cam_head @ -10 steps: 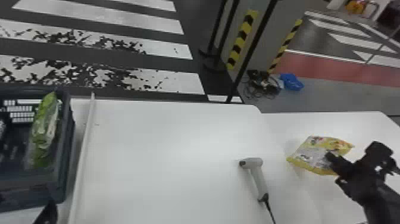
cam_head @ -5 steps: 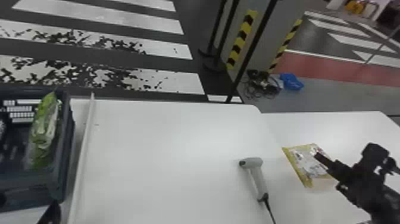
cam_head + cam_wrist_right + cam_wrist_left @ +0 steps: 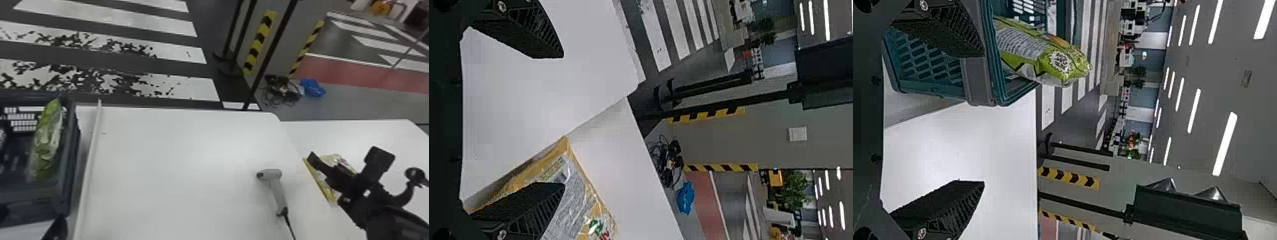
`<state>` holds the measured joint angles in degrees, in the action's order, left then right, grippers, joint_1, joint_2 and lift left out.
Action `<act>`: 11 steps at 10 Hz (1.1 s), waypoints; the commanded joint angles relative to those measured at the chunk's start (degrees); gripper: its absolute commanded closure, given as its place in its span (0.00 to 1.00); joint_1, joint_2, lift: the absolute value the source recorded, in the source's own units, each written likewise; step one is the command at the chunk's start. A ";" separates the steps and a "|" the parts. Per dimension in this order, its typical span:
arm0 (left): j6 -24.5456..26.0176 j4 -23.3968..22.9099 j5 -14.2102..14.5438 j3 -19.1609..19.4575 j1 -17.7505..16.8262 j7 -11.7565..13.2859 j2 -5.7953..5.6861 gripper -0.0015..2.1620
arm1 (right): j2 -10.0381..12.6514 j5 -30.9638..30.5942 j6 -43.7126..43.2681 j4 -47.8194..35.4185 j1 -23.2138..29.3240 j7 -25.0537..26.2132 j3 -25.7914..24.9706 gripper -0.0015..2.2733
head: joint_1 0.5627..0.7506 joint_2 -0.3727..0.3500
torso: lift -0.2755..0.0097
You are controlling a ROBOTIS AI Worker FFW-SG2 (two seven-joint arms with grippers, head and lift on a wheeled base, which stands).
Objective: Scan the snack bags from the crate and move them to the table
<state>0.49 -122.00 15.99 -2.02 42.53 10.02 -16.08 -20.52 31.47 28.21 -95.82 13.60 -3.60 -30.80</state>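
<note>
In the head view, my right gripper (image 3: 345, 154) is open above the yellow snack bag (image 3: 321, 183), which lies on the right-hand white table (image 3: 387, 134). The right wrist view has this gripper (image 3: 562, 120) with nothing between its fingers and the yellow bag (image 3: 584, 200) beyond the lower one. My left gripper (image 3: 57, 228) is at the head view's bottom left, beside the dark crate (image 3: 68, 194). A green snack bag (image 3: 49, 140) stands in the crate. From the left wrist, the open gripper (image 3: 984, 120) has the crate (image 3: 980, 80) and green bag (image 3: 1040, 55) ahead.
A grey handheld scanner (image 3: 276, 188) lies on the main white table (image 3: 172, 178), left of the yellow bag, its cable running to the front. A long pale strip (image 3: 91, 166) runs beside the crate. Black posts and a striped pillar (image 3: 260, 41) stand behind the table.
The yellow bag has shifted left towards the scanner and turned. My right gripper has moved left and now partly covers it. The left gripper has stayed put.
</note>
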 commanded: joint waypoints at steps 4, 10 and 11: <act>0.18 0.09 0.00 -0.18 -0.25 0.00 -0.27 0.04 | 7.78 -5.36 -10.14 -16.15 11.01 -0.18 7.77 0.04 | 0.70 0.03 | 0.63; 0.00 -0.52 0.18 -0.88 -0.43 -0.18 -0.44 0.04 | 11.73 -15.74 -35.80 -20.63 24.81 0.35 21.48 0.04 | 0.70 0.15 | 0.63; 0.00 -0.70 0.18 -0.88 -0.25 -0.35 -0.44 0.04 | 11.82 -17.05 -38.97 -20.81 26.39 1.32 23.59 0.04 | 0.70 0.17 | 0.63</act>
<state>0.52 -122.61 16.17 -2.89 42.18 9.69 -16.52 -8.77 15.15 -9.01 -116.47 39.05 -2.32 -8.33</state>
